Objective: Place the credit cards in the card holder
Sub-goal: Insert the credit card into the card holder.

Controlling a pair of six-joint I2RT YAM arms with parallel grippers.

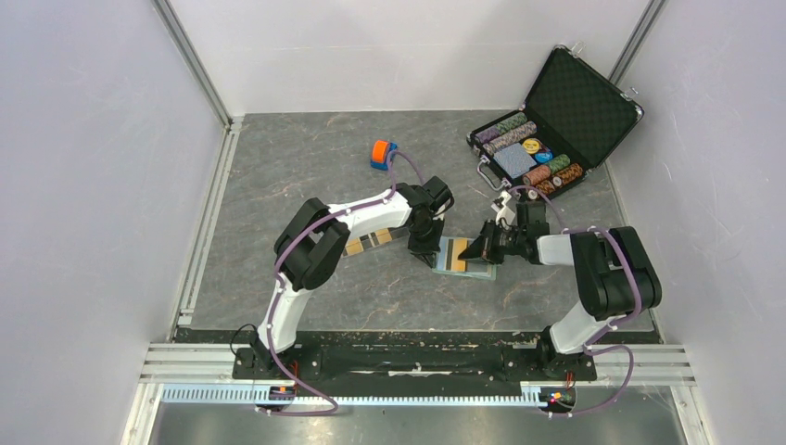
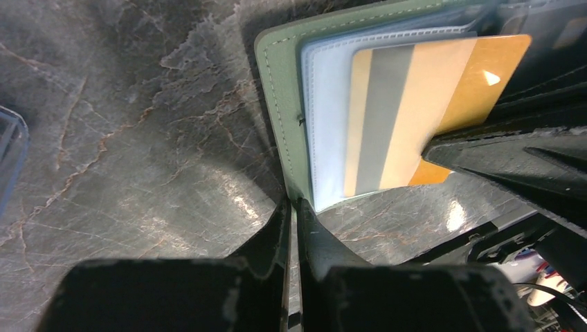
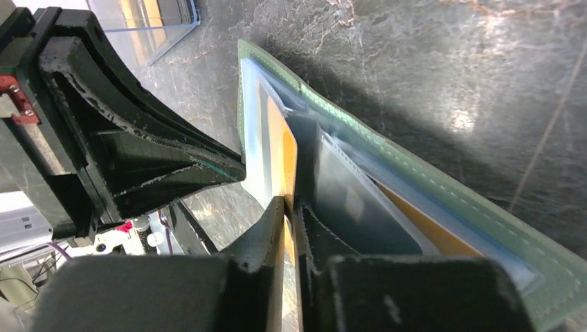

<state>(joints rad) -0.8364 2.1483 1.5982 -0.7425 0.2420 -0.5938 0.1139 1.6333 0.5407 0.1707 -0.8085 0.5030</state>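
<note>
Sage-green folding card holder [image 1: 468, 271] lies open on the grey marbled worktop [image 1: 306, 167] between the arms, one edge pinched by the left fingers [image 2: 273, 238]. Orange-gold striped credit card [image 2: 415, 111] is pinched by the right fingers [image 3: 266, 235], long axis aimed leftward over the pale-blue pocket, so insertion is judged right-arm work. Bare worktop is seen around.

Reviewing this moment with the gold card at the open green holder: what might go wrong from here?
1. The left tool pinches the card holder by one thin edge only; a push may pull it free.
2. The orange-gold card in the right tool may not have entered a clear pocket; it could ride over the top.
3. The two tools sit close and might collide.
</note>
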